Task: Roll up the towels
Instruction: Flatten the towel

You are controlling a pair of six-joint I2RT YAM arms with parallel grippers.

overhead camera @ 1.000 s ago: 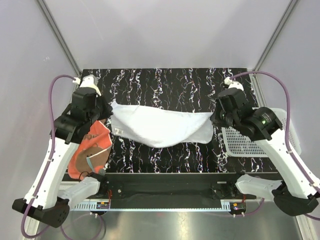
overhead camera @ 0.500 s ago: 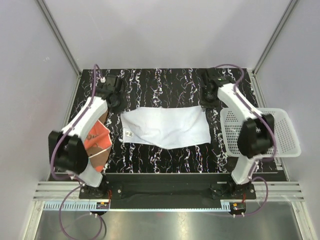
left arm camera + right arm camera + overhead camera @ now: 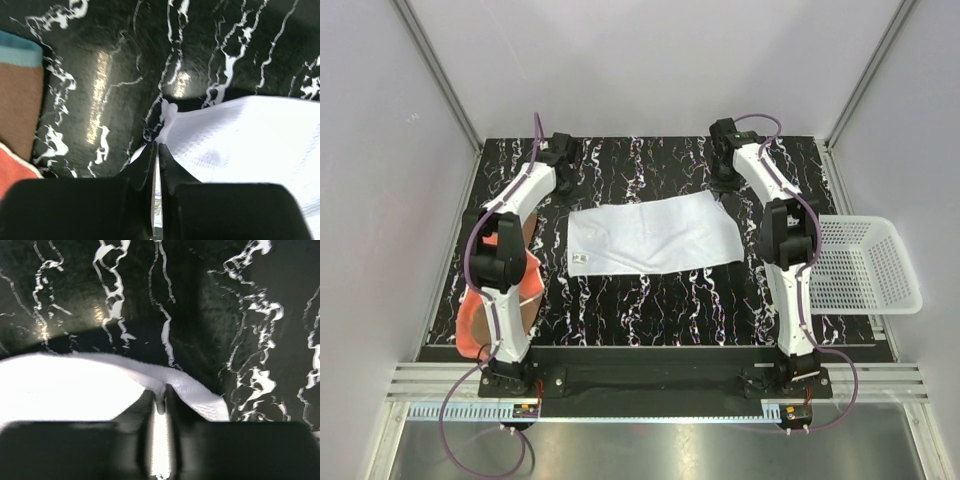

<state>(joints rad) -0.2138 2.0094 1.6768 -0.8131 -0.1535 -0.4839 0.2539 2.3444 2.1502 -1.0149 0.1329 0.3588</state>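
Found white towel spread flat, unrolled, in the middle of the black white-veined table. Plain white, roughly rectangular, a little skewed, far edge sloping away toward the right side. Surface mostly smooth, with faint creases along the near edge. Noted a small label by the near left corner. Fine woven texture visible up close in the left wrist view.

Far left corner pinched by left gripper: fingers pressed together on the cloth, only a thin sliver of white between them, a small tuft of the corner poking out past the tips. Cloth lifted slightly there, casting a shadow on the table beneath.

Far right corner nipped by right gripper: fingers closed on a puckered fold of the hem, cloth tenting up to the tips and dropping away on both sides.

Orange towel seen at the table's left edge, partly under the left arm, crumpled, brownish reverse showing, pale blue band at one edge. Just beside the white towel's left end; could not tell whether touching.

White perforated basket at the right edge, close beside the white towel's right end.
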